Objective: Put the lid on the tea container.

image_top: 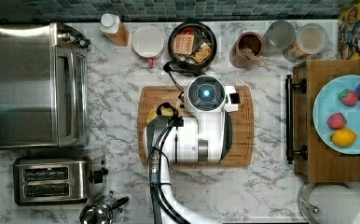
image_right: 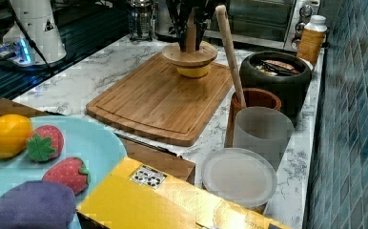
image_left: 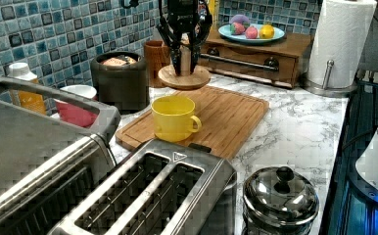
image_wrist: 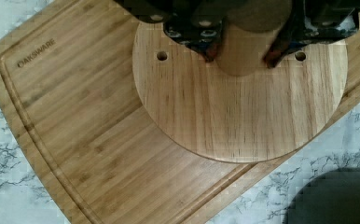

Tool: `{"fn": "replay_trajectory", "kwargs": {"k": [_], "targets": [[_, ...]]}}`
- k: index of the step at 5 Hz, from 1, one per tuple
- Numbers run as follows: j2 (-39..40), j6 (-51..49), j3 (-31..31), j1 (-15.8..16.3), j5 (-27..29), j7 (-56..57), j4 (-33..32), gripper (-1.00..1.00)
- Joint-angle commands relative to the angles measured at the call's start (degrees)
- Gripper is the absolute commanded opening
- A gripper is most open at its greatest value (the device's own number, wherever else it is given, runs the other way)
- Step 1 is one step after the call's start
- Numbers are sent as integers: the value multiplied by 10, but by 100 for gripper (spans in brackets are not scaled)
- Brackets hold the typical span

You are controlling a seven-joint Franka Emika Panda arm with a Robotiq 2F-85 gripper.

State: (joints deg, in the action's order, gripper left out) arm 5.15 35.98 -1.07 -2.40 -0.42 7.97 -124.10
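Gripper (image_left: 184,58) clenched on the knob of the round wooden lid (image_left: 184,77), holding it level in the air above the cutting board (image_left: 226,115), just past the yellow mug (image_left: 173,118). Tea container (image_left: 121,81) stands open on the marble counter (image_left: 299,122) by the tiled wall, behind the board, packets visible inside.

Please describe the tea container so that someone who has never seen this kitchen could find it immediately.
Look along the blue tiled wall behind the cutting board. The tea container is the dark round pot standing open there, with tea packets inside, unlike the brown jar beside it.
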Motion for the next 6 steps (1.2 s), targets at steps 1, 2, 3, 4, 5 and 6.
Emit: {"fn": "replay_trajectory", "kwargs": {"k": [1,2,3,4,5,6], "targets": [[-35,-35,-9,10,-24,-1,241,-100],[-9,-70,-12,10,-28,5,288,-100],[9,-79,-13,13,-21,11,329,-100],[30,-86,-15,16,-28,12,374,-100],[58,-70,-17,16,-22,24,397,-100],[106,-93,-22,22,-49,18,456,-100]]}}
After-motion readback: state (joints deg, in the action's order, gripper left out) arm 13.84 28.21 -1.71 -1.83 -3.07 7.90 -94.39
